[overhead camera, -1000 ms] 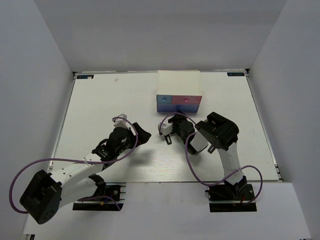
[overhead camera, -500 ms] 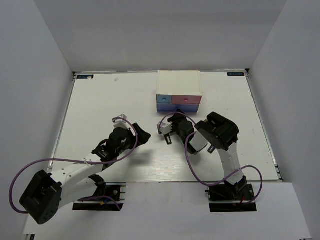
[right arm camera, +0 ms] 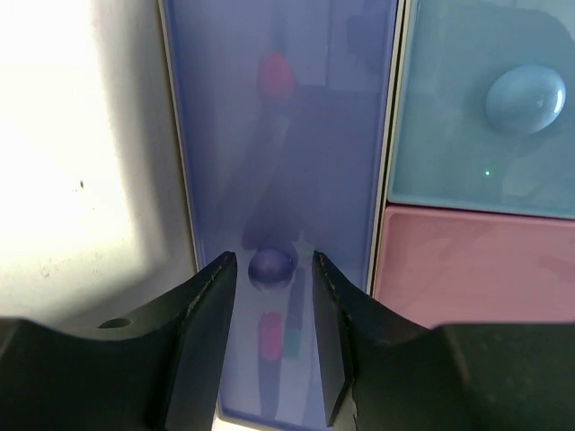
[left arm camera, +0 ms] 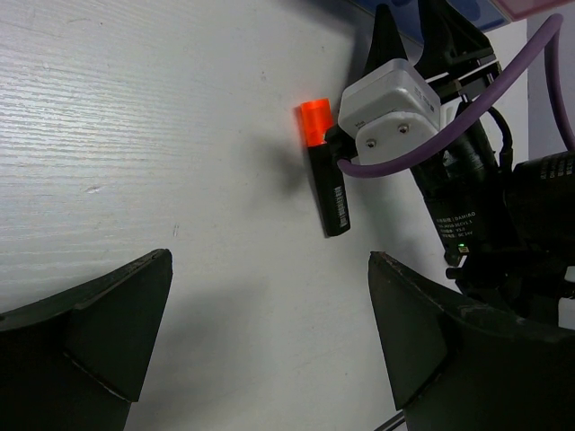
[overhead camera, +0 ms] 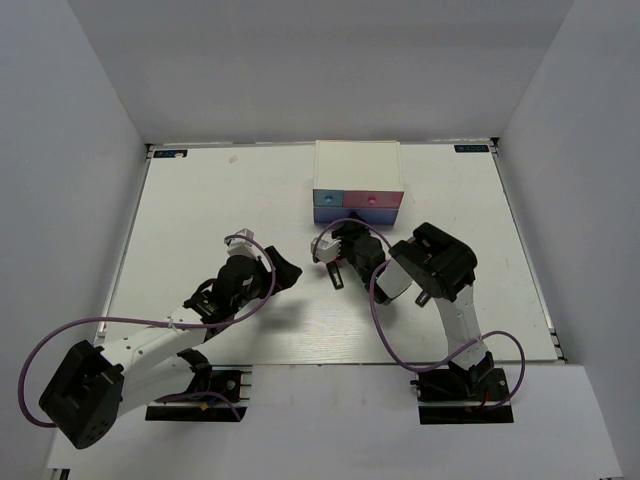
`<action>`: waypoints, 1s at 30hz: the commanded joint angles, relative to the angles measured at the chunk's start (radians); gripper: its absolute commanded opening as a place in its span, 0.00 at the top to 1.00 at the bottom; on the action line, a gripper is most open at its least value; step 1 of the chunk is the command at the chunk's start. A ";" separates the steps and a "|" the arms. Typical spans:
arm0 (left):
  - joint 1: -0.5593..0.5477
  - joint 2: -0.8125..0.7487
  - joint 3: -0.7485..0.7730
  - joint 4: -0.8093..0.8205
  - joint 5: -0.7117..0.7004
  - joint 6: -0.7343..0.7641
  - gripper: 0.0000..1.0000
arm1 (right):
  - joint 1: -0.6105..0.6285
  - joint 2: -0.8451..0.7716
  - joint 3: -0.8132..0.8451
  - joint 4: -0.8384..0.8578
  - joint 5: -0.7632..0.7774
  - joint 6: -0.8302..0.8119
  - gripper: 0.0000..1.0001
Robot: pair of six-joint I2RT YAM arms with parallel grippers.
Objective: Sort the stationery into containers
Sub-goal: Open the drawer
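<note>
Highlighter (left arm camera: 325, 175): short black barrel, orange cap, barcode label, lying flat on the white counter (left arm camera: 135, 135) just beside the right end effector (right arm camera: 272, 262). That end effector's jaws stand apart, straddling the round knob (right arm camera: 271, 266) of the blue-purple drawer (right arm camera: 278, 135). Left end effector (left arm camera: 268, 262) hangs above the counter, jaws spread wide, holding nothing.

Seen from above, the orange-capped highlighter (left arm camera: 323, 180) can be made out under the right gripper (overhead camera: 340, 232) just in front of the white drawer box (overhead camera: 358, 165); its label print is too small to read. The left wrist view clips the box at the top edge and the left gripper (left arm camera: 269, 260) at the bottom. On the box's blue-purple drawer front (right arm camera: 278, 135), blurred pink and red smudges defy identification; the pink drawer front (right arm camera: 476, 260) and blue drawer front (right arm camera: 485, 108) run off frame.
</note>
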 commanded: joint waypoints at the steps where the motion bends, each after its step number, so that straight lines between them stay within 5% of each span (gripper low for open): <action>1: 0.005 -0.014 -0.005 0.012 -0.014 0.004 0.00 | -0.002 0.008 0.038 0.580 -0.002 0.011 0.54; 15: 0.005 -0.023 -0.005 0.002 -0.023 0.004 0.00 | -0.010 0.044 0.041 0.580 0.020 0.016 0.83; 28: 0.005 -0.014 -0.005 0.012 -0.014 0.004 0.00 | 0.002 -0.047 -0.067 0.580 0.050 0.040 0.84; 30: 0.005 -0.014 0.004 0.012 -0.014 0.004 0.00 | 0.002 -0.053 -0.070 0.578 0.055 0.043 0.78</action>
